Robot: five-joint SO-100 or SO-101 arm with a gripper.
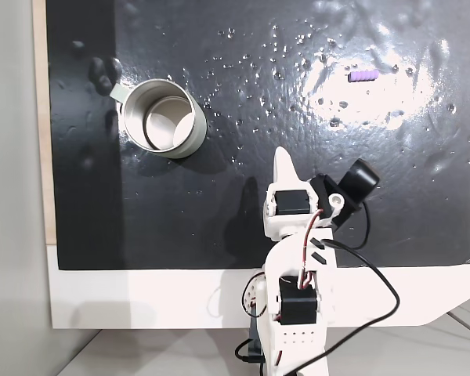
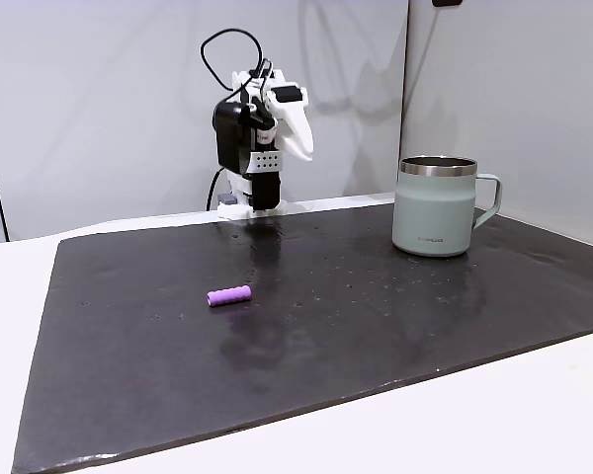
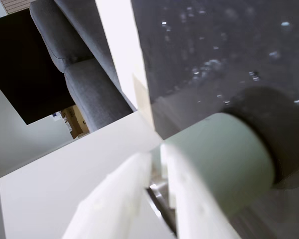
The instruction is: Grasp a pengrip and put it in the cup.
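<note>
Fixed views: pengrip (image 2: pixel 228 295) well apart from cup (image 2: pixel 434 210)

A white surface (image 2: pixel 534 415) is carrying a black, glossy mat (image 2: pixel 376 316) that is covering most of it and catching glare in a fixed view (image 1: pixel 243 94). The purple pengrip (image 2: pixel 228 295) is lying on its side on the mat, toward the left in that fixed view, well apart from the cup (image 2: pixel 435 207), which is standing upright on the mat at the far right, handle pointing right. The arm's base (image 2: pixel 245 202) is sitting at the mat's far edge.
</note>
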